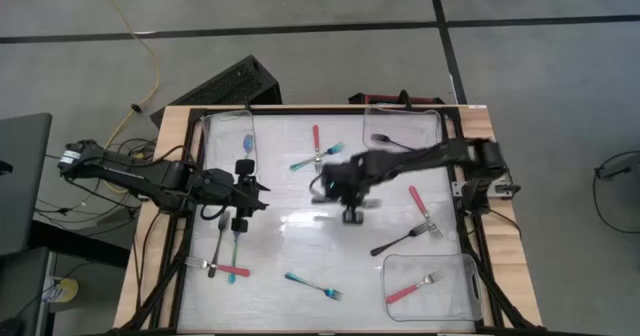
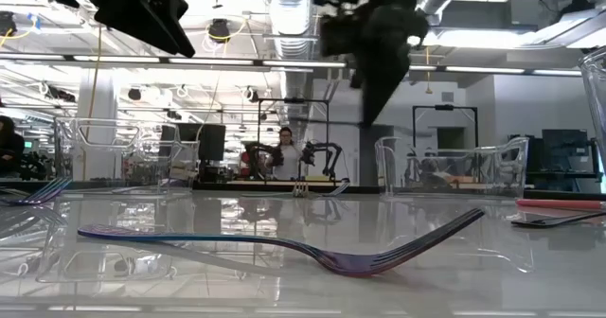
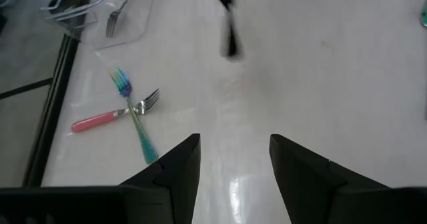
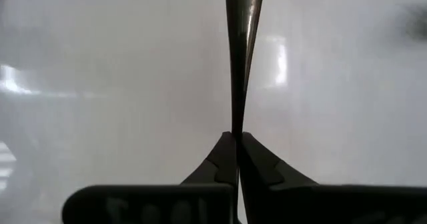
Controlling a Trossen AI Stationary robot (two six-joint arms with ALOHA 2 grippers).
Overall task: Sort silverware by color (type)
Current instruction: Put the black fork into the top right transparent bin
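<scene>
My right gripper (image 1: 352, 208) hovers over the middle of the table, shut on a black fork (image 4: 241, 57) held level across its fingertips. It also shows in the low view (image 2: 371, 96) and in the left wrist view (image 3: 230, 34). My left gripper (image 1: 247, 191) is open and empty above the table's left part, its fingers (image 3: 183, 164) pointing toward the right gripper. A red fork (image 3: 100, 121) and a teal fork (image 3: 137, 121) lie crossed on the table. More forks lie flat: red (image 1: 421, 204), black (image 1: 400, 241), teal (image 1: 312, 286), and a few at the left (image 1: 225, 251). My right gripper pinches the black fork (image 4: 235, 127) near its middle between its two fingertips. The fingers point down and the fork lies crosswise to them. The fork is held about level and clear of the table.
Clear plastic trays stand at the far left (image 1: 212, 136) with a blue fork (image 1: 248, 142), at the far right (image 1: 435, 126) with a black fork (image 1: 385, 138), and at the near right (image 1: 465, 276) with a red fork (image 1: 408, 292). Bare table lies between the two grippers.
</scene>
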